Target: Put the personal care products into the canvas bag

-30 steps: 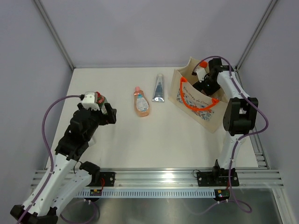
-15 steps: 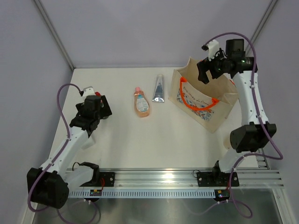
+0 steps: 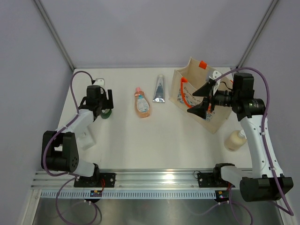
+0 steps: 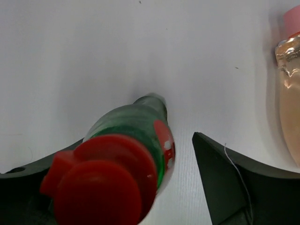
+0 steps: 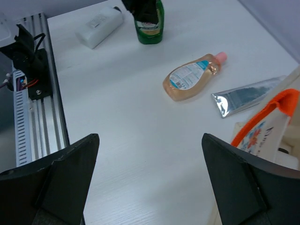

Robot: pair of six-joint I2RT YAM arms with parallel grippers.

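Observation:
A green bottle with a red cap (image 4: 136, 154) stands at the table's left, between the fingers of my left gripper (image 4: 138, 140). The jaws are open, with a gap between the bottle and the right finger (image 4: 229, 178). From above, the left gripper (image 3: 105, 107) is over the green bottle (image 3: 106, 114). A peach-pink bottle (image 3: 142, 104) and a silver tube (image 3: 159, 89) lie mid-table. The canvas bag (image 3: 206, 117) stands at the right. My right gripper (image 3: 197, 100) hovers open and empty above its front side. A cream pump bottle (image 3: 234, 139) stands right of the bag. A white bottle (image 5: 100, 26) lies beside the green one (image 5: 150, 21).
The metal rail (image 3: 159, 178) with both arm bases runs along the near edge. Grey walls close in the back and both sides. In the right wrist view the peach-pink bottle (image 5: 190, 77), the silver tube (image 5: 246, 96) and the bag's orange handle (image 5: 276, 108) lie ahead.
My left arm reached out and lowered its gripper around the green bottle. My right gripper let go inside the bag, rose out of it and swung toward the near side, uncovering the cream bottle.

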